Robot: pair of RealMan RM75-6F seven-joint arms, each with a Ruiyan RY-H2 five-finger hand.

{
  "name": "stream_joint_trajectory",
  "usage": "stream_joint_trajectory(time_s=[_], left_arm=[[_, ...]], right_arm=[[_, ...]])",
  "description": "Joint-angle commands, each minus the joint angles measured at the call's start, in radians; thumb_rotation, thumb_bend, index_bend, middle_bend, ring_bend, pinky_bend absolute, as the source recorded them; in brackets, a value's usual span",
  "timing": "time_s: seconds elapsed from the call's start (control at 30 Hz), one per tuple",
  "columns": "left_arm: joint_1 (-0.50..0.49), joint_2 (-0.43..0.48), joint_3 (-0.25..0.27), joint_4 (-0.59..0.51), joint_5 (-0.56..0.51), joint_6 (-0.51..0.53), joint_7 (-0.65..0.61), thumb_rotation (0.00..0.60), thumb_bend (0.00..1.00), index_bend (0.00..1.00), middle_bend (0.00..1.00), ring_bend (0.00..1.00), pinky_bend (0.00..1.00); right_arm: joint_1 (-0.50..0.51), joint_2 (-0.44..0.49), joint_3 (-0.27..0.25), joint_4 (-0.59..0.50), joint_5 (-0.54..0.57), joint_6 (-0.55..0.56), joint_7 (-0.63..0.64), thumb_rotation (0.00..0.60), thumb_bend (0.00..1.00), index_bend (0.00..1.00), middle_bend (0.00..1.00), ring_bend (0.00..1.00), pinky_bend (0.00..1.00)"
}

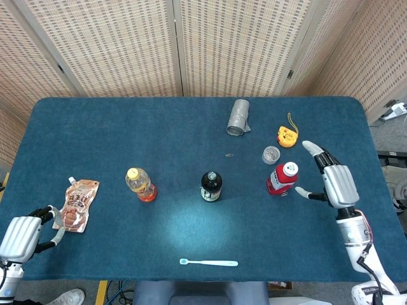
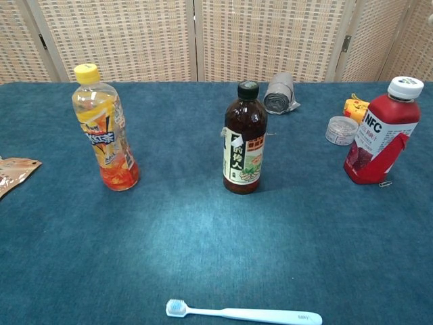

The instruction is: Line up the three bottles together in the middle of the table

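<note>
Bottles, head view: red plastic juice bottle (image 1: 280, 178) just left of spread, empty right hand (image 1: 329, 180), staged to grasp; dark glass bottle (image 1: 211, 186) and orange tea bottle (image 1: 140, 184) farther left. Left hand (image 1: 23, 236) curled, idle, near foil pouch (image 1: 76, 204). Chest view: three upright, well apart; no hands visible.

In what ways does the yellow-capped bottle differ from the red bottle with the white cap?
The yellow-capped bottle is clear, showing orange drink, while the red bottle is opaque red with a white NFC label. The yellow-capped one is slimmer with a yellow cap; the red one is wider with a white cap. The yellow-capped bottle stands left of the dark bottle, the red one right. Both stand upright, capped.
</note>
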Motion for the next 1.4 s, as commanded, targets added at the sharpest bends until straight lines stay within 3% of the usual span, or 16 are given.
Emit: stream_joint_trajectory(time_s=[0.03,0.47,0.93,1.13,1.4], left_arm=[[0.0,0.0,0.001,0.0,0.001,0.0,0.0,0.6,0.32,0.57,0.43,0.45,0.66],[-0.002,0.0,0.002,0.001,-0.002,-0.005,-0.005,0.6,0.32,0.57,0.43,0.45,0.66],[0.002,0.004,0.005,0.001,-0.006,-0.004,-0.015,0.6,0.32,0.57,0.43,0.45,0.66],[0.004,0.007,0.005,0.0,-0.009,-0.003,-0.019,0.6,0.32,0.57,0.43,0.45,0.66],[0.003,0.006,0.005,0.0,-0.009,-0.005,-0.017,0.6,0.32,0.57,0.43,0.45,0.66]], right_arm=[[-0.01,-0.025,-0.003,0.038,0.009,-0.014,0.043,0.6,0.03,0.11,0.15,0.13,0.3],[0.018,-0.164,0.018,0.265,0.035,-0.112,0.219,0.6,0.03,0.11,0.16,0.13,0.3],[0.073,-0.263,0.016,0.414,-0.002,-0.197,0.335,0.6,0.03,0.11,0.23,0.15,0.3],[0.088,-0.296,0.008,0.463,-0.019,-0.213,0.364,0.6,0.03,0.19,0.33,0.25,0.39],[0.094,-0.329,0.01,0.512,-0.029,-0.203,0.378,0.6,0.03,0.42,0.57,0.51,0.62]])
